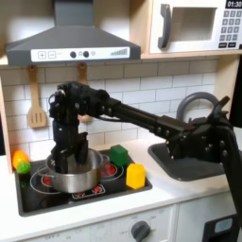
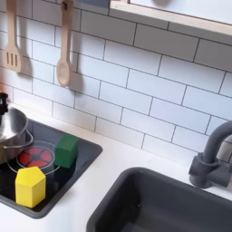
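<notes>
Gripper (image 1: 68, 159): lowered into the metal pot (image 1: 74, 176) in the first exterior view, fingers down by the near rim; cannot tell whether spread or closed, tips hidden by the black wrist and the pot wall
Metal pot: on the toy stovetop (image 1: 57, 200), over the left red burner in the first exterior view; at the far left edge of the second exterior view (image 2: 11, 136), just a curved steel flank visible
Handling of pot: looks rigid, thin-walled and light; polished surface probably slippery, so likely to slide or spin on the smooth hob if nudged sideways
Where to hold: rim wall, one finger inside and one outside, probably the surest pinch; rounded body too wide and slick for a squeeze across
Green block (image 1: 119, 154): behind the right burner, near the pot but apart from it; also in the second exterior view (image 2: 65, 149)
Yellow block (image 1: 136, 175): at the stovetop's front right corner, well clear of the pot
Yellow-green toy (image 1: 20, 162): at the stovetop's left edge in the first exterior view
Sink (image 1: 189, 163): to the right of the hob, faucet (image 2: 210, 163) above it
Wooden utensils (image 2: 63, 54): hung on the tiled wall
</notes>
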